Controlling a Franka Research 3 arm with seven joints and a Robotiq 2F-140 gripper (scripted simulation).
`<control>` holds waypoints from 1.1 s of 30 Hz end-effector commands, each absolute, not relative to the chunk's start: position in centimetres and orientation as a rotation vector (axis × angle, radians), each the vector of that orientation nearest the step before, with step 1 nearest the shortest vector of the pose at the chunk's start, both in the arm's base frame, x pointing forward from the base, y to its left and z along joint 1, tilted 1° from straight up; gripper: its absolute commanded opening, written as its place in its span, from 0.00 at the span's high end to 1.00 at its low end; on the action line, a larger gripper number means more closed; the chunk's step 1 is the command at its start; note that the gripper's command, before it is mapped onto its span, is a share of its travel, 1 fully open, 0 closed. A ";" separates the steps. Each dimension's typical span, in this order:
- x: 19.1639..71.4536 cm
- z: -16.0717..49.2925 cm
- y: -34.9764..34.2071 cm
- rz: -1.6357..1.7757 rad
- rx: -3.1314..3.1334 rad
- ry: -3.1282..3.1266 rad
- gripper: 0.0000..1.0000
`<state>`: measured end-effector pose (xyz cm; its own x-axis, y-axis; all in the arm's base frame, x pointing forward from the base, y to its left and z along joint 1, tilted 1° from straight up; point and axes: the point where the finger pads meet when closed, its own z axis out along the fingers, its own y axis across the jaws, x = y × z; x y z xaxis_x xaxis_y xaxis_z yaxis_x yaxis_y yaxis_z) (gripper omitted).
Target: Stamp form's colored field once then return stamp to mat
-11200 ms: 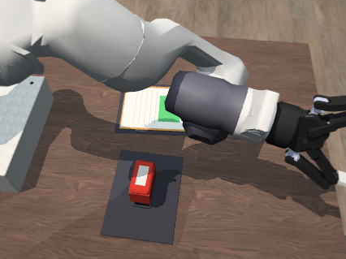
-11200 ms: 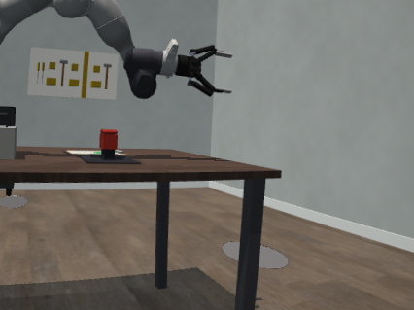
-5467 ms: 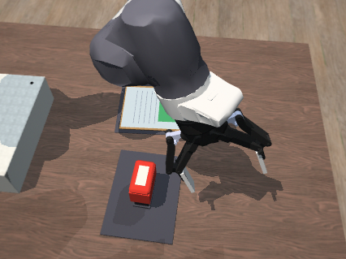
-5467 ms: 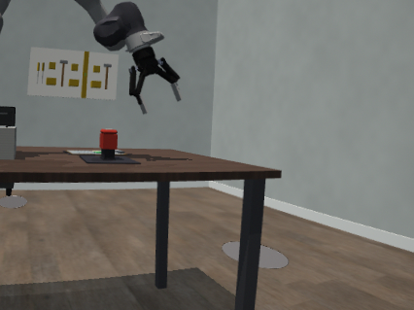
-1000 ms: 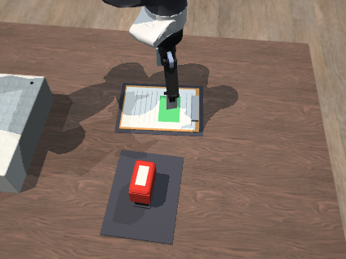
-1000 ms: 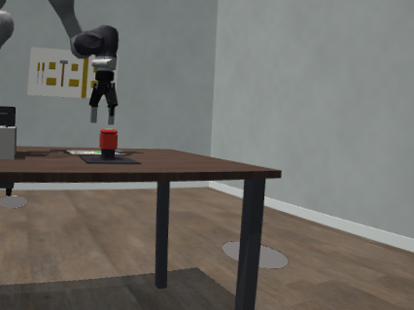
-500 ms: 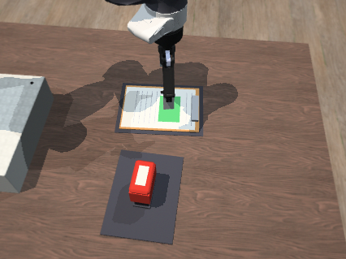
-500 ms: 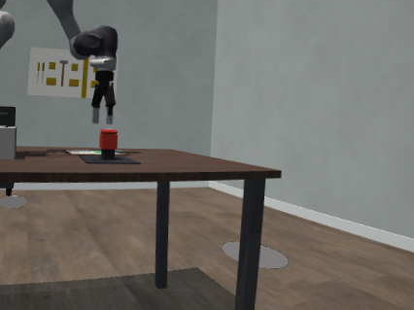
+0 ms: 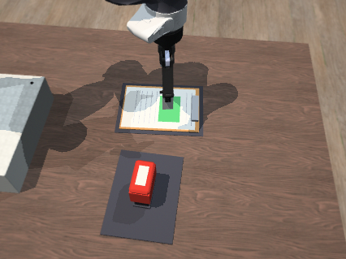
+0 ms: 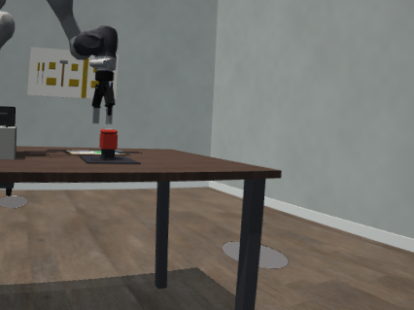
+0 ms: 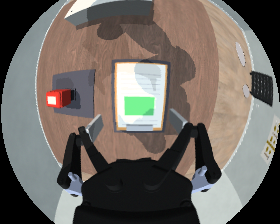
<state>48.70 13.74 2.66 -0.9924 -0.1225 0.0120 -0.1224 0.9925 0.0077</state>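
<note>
The red stamp (image 9: 142,182) (image 10: 108,140) (image 11: 58,98) stands upright at the middle of the dark mat (image 9: 162,217) (image 10: 127,160) (image 11: 81,81), let out and untouched. The form (image 9: 138,103) (image 10: 80,152) (image 11: 134,78) lies on a clipboard behind the mat. Its green field (image 9: 171,116) (image 11: 140,106) shows no mark. My gripper (image 9: 166,98) (image 10: 102,120) (image 11: 135,117) is open and empty. It hangs well above the table, over the form, with the stamp off to one side of it in the wrist view.
A grey box (image 9: 20,119) (image 10: 7,142) (image 11: 113,0) stands at the table's left side. A grey clip (image 9: 195,107) sits on the form's right end. A poster (image 10: 53,72) hangs on the back wall.
</note>
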 end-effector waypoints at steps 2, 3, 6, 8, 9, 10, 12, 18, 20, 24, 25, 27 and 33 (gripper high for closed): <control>48.8 3.4 13.9 -0.017 0.359 -3.107 0.00; 48.8 3.4 13.9 -0.017 0.359 -3.107 0.00; 48.9 4.7 14.0 -0.025 0.681 -3.053 0.00; 48.9 6.5 14.1 -0.022 0.810 -3.025 0.00; 48.9 7.5 14.1 -0.020 0.867 -3.012 0.00; 49.0 8.4 14.1 -0.020 0.925 -2.999 0.00; 49.0 10.1 13.9 -0.022 1.040 -2.973 0.00; 49.0 11.5 13.7 -0.027 1.348 -2.878 0.00; 49.0 11.5 13.7 -0.024 1.392 -2.858 0.00; 49.0 11.5 13.6 -0.004 1.580 -2.748 0.48; 48.9 11.5 13.5 0.001 1.619 -2.723 0.48; 48.9 11.4 13.1 0.008 1.696 -2.671 0.48; 48.2 10.5 8.7 0.013 1.893 -2.515 0.48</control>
<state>48.40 11.21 10.87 -0.5105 -0.8598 0.0056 -0.8592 0.5098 -0.0438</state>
